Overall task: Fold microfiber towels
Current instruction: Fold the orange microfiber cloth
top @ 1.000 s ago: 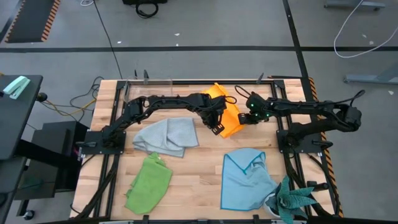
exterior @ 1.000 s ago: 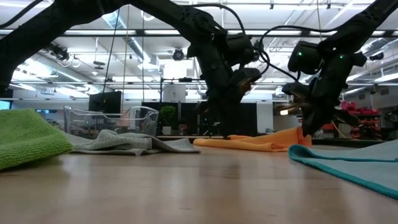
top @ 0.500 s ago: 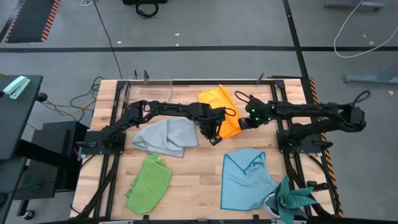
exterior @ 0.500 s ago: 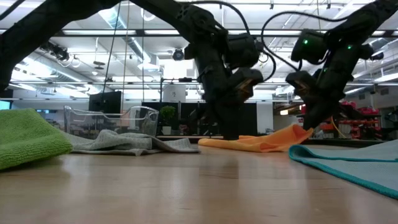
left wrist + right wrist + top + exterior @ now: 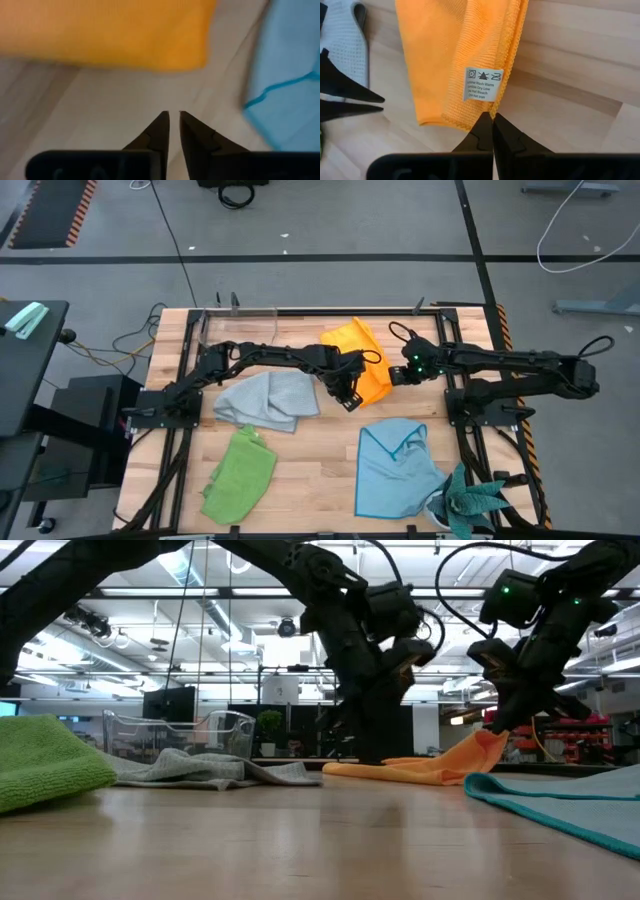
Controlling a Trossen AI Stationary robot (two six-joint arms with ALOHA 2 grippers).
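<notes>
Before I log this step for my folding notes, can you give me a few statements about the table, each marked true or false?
1. The right gripper pinches an edge of the orange-yellow microfiber towel. True.
2. The left gripper holds that towel too. False: its fingers stand slightly apart over bare wood, gripping nothing.
3. The lime green microfiber towel lies by the table's front edge on the left. True.
4. The crumpled grey microfiber towel lies on top of the light blue microfiber towel. False: they lie apart, grey left, blue right.
5. The orange towel bears a white care label. True.
</notes>
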